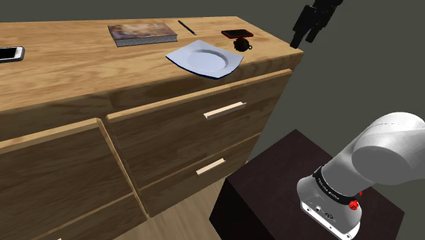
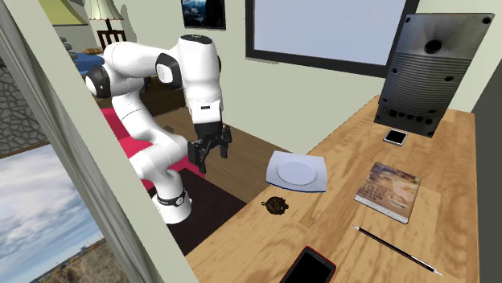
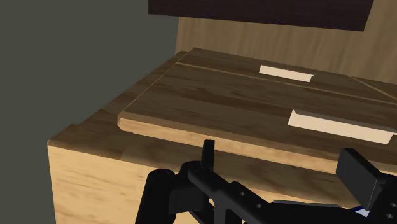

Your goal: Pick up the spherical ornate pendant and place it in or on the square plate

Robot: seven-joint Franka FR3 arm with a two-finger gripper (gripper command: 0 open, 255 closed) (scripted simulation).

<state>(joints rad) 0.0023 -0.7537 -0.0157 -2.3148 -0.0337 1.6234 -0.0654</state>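
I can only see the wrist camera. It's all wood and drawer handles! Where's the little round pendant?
Observer: The dark pendant sits on the dresser top, near its corner.
Operator: Is the plate far from it?
Observer: No, the white square plate lies close beside it, not touching it.
Operator: Is my gripper holding something?
Observer: No. The gripper is open and empty, hanging in the air off the dresser's end, apart from the pendant.
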